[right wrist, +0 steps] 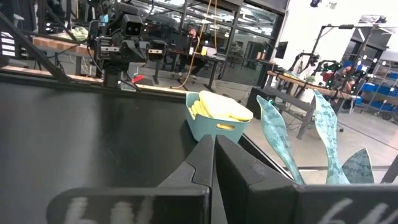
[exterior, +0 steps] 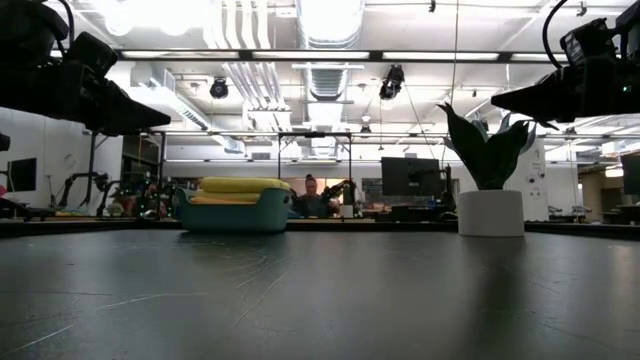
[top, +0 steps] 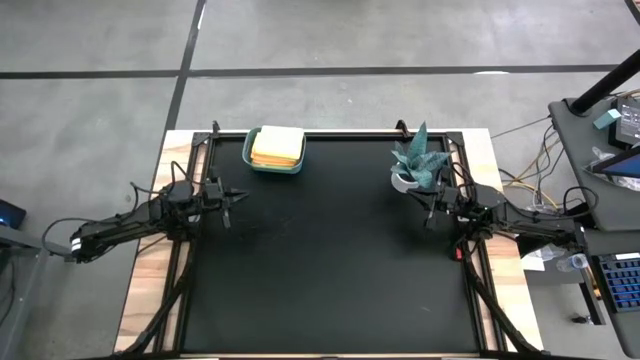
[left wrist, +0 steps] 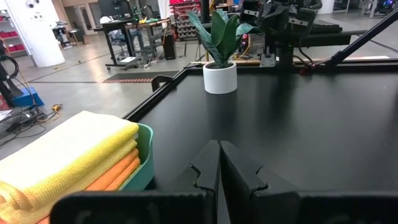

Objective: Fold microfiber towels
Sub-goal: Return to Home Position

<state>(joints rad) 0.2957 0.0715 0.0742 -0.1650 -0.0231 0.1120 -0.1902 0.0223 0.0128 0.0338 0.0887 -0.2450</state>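
Observation:
The microfiber towels [top: 276,146] lie stacked in a teal bin [top: 262,165] at the far left of the black table; yellow ones [left wrist: 74,149] lie on top of orange ones [left wrist: 109,177]. My left gripper [top: 234,195] hovers shut at the table's left edge, just near of the bin, and touches nothing. My right gripper [top: 424,203] hovers shut at the right edge, beside the plant. In their wrist views, the left gripper [left wrist: 219,152] and the right gripper [right wrist: 214,146] each show fingers pressed together.
A small potted plant [top: 418,165] in a white pot stands at the far right of the table. The black mat [top: 330,260] spreads between both arms. A person [exterior: 310,192] sits in the room beyond the far edge.

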